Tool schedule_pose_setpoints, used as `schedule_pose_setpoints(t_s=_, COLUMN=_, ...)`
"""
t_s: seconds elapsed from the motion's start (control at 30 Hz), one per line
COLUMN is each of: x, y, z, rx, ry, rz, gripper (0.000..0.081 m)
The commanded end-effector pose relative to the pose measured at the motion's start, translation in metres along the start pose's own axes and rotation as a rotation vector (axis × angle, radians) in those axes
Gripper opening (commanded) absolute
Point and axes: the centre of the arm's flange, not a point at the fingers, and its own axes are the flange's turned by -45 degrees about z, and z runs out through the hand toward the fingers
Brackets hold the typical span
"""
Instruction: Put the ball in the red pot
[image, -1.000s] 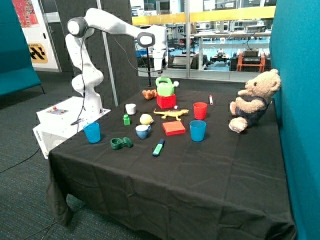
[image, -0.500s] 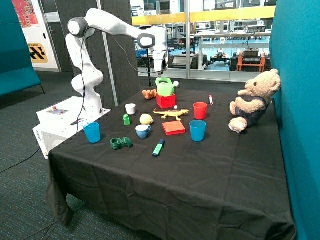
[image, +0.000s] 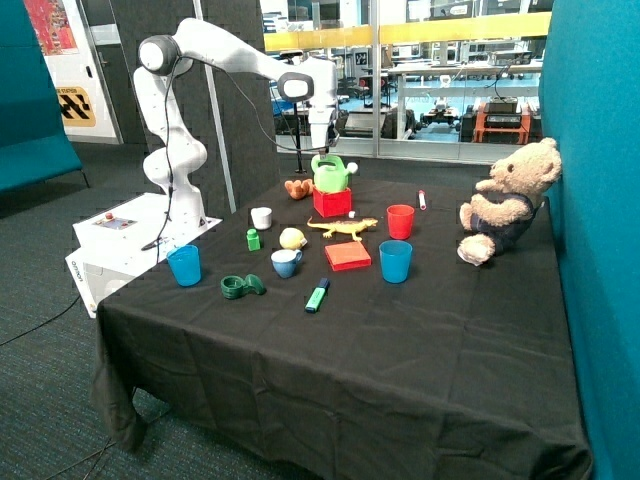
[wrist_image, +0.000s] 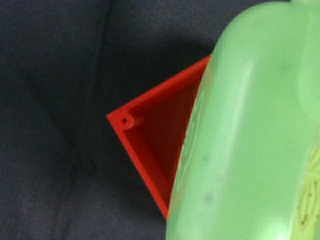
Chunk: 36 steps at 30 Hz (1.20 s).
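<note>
Tabletop: tool (image: 319, 143) above red pot (image: 333, 202).

The white arm (image: 215, 60) rises from its base beside the table's left edge, bends at a high elbow joint and reaches level out over the table's rear part. Its wrist turns straight down there, so that the gripper (image: 320, 147) points at the tabletop and hangs in the air above it. From the outside view the fingers' spacing cannot be made out.
</note>
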Motion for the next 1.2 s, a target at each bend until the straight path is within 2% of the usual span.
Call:
schedule_pose_setpoints(t_s=0.0, x=-0.002, y=0.002, z=0.009, rx=-0.0018, ry=-0.0019, rz=0.011, gripper=0.0506)
schedule_pose_setpoints(t_s=0.13, x=-0.005, y=0.007, z=0.014, rx=-0.0019, ry=-0.0019, rz=0.027, gripper=0.0426)
schedule_pose_setpoints(t_s=0.2, x=-0.007, y=0.009, z=0.016, rx=-0.0019, ry=-0.0019, rz=0.033, gripper=0.0317)
schedule_pose_setpoints(t_s=0.3, x=-0.008, y=0.011, z=0.017, rx=-0.0019, ry=-0.0019, rz=0.039, gripper=0.0085)
schedule_pose_setpoints(t_s=0.37, x=-0.008, y=0.013, z=0.017, rx=-0.0019, ry=-0.0019, rz=0.038, gripper=0.0021)
schedule_pose_setpoints(t_s=0.5, x=-0.007, y=0.013, z=0.016, rx=-0.0019, ry=-0.0019, rz=0.039, gripper=0.0001)
schedule_pose_setpoints(t_s=1.17, x=0.005, y=-0.001, z=0.009, rx=-0.0018, ry=-0.0019, rz=0.004, gripper=0.0000)
